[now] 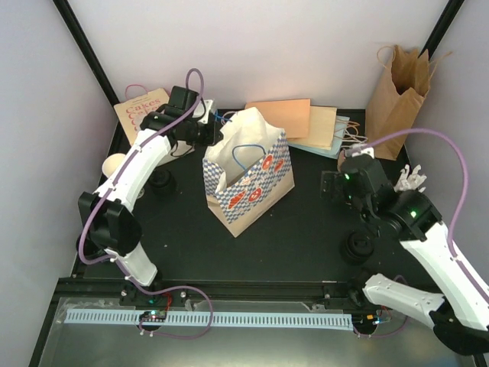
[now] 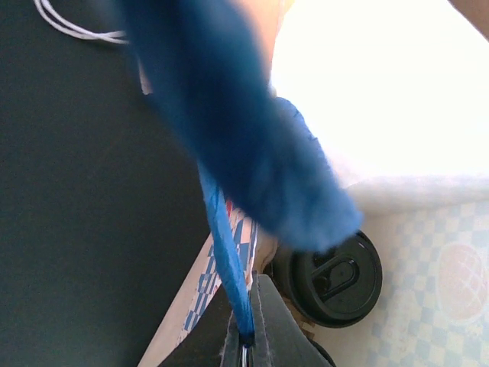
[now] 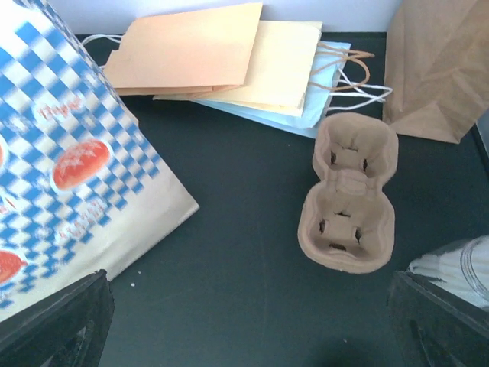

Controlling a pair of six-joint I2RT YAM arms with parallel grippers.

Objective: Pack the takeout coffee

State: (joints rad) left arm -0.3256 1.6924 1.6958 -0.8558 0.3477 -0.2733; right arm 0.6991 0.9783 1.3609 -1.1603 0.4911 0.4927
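Blue-checked paper bag [image 1: 248, 180] gripped by its handle.
The left end effector [image 2: 246, 340] is pinched tight on the bag's blue handle [image 2: 229, 267], above the bag's far-left corner. A black-lidded cup [image 2: 328, 279] shows just past that handle, apparently within the bag's open mouth, though this is not certain. Left of the bag, a cream cup [image 1: 114, 164] stands on the black bench [image 1: 306, 222]. The right end effector [image 1: 331, 186] hovers right of the bag, its fingers spread wide and holding nothing. A cardboard cup carrier [image 3: 348, 195] also lies right of the bag, with flat paper bags [image 3: 221, 57] behind it.
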